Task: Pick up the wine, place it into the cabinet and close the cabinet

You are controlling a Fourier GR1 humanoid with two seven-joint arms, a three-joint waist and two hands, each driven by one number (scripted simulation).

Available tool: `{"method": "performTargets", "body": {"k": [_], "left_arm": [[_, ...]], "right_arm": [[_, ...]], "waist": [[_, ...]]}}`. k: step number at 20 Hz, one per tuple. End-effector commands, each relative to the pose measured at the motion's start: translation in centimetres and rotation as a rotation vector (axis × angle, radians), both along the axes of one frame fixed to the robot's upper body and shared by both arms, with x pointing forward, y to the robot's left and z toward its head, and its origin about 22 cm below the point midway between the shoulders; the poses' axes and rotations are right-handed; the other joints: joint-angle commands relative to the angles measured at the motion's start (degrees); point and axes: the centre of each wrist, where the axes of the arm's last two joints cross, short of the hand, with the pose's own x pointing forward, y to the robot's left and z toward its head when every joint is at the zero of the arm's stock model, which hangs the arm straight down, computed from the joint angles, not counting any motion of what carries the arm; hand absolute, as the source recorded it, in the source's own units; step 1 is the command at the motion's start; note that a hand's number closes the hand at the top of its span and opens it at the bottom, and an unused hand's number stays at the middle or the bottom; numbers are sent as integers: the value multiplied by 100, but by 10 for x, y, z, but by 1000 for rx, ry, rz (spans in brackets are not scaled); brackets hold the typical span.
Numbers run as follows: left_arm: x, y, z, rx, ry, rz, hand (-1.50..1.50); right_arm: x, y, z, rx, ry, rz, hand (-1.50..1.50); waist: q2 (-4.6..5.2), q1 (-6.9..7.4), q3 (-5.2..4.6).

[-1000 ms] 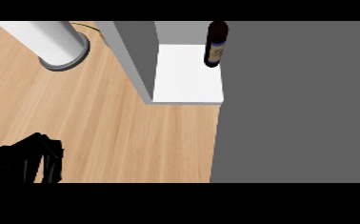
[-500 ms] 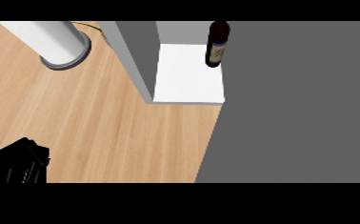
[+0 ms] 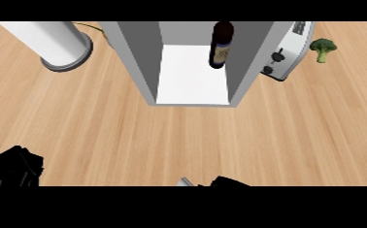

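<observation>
The dark wine bottle (image 3: 222, 45) stands upright inside the open grey cabinet (image 3: 136, 57), toward the back right of its white floor. No door shows in front of the opening. My left hand (image 3: 18, 166) sits low at the left edge, far from the cabinet, with relaxed fingers that hold nothing. Only a dark sliver of my right hand (image 3: 225, 181) shows at the bottom edge, below the cabinet front and well clear of the bottle.
A white cylinder on a grey round base (image 3: 54, 45) stands at the upper left. A silver toaster (image 3: 287, 52) stands against the cabinet's right wall, with a broccoli floret (image 3: 323, 49) beyond it. Bare wooden counter (image 3: 193, 135) lies in front.
The large grey panel that hid the view's right side is gone, so the cabinet's right wall, toaster and broccoli now show. My left hand has sunk lower at the left edge.
</observation>
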Motion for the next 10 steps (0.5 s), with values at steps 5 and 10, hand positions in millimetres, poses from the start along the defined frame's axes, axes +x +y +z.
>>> {"method": "performTargets", "body": {"k": [5,10], "left_arm": [[2,13,-5,-15,12,-32,150],[-2,6,-13,-6,7,-20,150]], "right_arm": [[49,60,21,37,44,-41,150],[65,82,43,46,67,-67,150]], "waist": [[21,57,-2],[7,32,1]]}}
